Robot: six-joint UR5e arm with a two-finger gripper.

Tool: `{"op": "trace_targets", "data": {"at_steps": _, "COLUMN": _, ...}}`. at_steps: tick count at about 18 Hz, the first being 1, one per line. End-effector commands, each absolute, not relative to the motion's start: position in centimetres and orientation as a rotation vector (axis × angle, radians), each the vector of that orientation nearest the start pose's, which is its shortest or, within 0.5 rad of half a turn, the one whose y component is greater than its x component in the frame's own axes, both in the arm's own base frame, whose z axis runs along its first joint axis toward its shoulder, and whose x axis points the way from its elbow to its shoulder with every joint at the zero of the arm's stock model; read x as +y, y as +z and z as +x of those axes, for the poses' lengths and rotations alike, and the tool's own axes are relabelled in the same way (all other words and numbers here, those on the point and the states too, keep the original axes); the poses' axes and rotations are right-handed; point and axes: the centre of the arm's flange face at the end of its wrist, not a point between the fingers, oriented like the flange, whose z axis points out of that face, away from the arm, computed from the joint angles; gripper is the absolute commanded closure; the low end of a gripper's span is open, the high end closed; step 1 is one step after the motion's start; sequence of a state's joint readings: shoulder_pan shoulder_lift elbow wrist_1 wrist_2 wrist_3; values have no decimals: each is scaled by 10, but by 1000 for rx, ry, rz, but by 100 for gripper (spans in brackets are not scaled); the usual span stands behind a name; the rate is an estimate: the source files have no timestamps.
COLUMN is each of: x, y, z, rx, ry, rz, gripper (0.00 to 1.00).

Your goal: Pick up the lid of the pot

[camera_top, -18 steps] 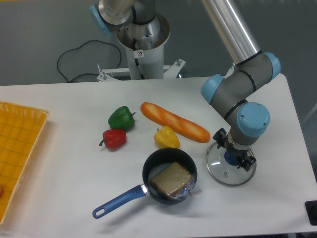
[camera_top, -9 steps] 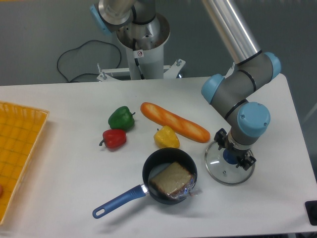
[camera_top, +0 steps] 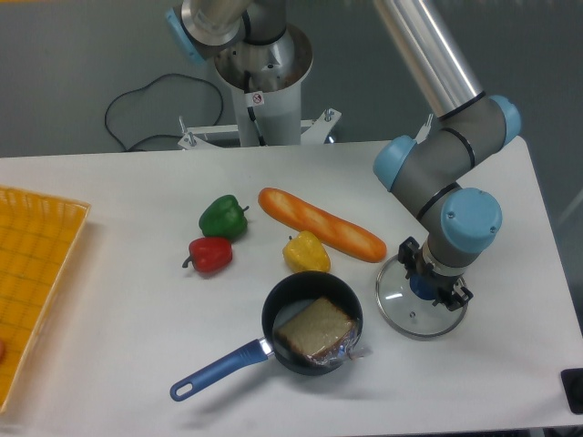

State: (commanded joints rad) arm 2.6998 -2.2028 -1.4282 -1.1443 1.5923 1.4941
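The gripper point(camera_top: 431, 274) is low over the pot lid, its fingers on either side of the blue knob point(camera_top: 424, 288). Whether the fingers press on the knob is too small to make out. The round glass pot lid point(camera_top: 412, 315) with a thin silver rim lies at the right, beside the black pan. The gripper and arm hide the lid's upper right part.
Left of the lid stands a black pan point(camera_top: 282, 298) with a brown block point(camera_top: 316, 328) inside and a blue handle point(camera_top: 221, 369). A yellow pepper point(camera_top: 307, 252), orange baguette point(camera_top: 321, 222), green pepper point(camera_top: 223, 218) and red pepper point(camera_top: 210, 255) lie farther back. A yellow crate point(camera_top: 41, 238) stands left.
The lid has shifted slightly left. The gripper's fingers look a little closer together around the knob, and the arm's wrist has moved slightly right.
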Motion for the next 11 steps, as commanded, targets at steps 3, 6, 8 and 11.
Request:
{"op": "trace_targets", "data": {"at_steps": 3, "x": 415, "y": 218, "z": -569, "rx": 575, "ry": -82, "rz": -3121, "gripper": 37}}
{"op": "trace_targets", "data": {"at_steps": 6, "x": 413, "y": 225, "z": -570, "rx": 569, "ry": -78, "rz": -3120, "gripper": 37}}
{"op": "trace_targets", "data": {"at_steps": 8, "x": 413, "y": 231, "z": -572, "rx": 566, "ry": -78, "rz": -3118, "gripper": 37}}
{"op": "trace_targets", "data": {"at_steps": 11, "x": 413, "y": 253, "z": -573, "rx": 558, "ry": -75, "rz": -3102, "gripper": 37}}
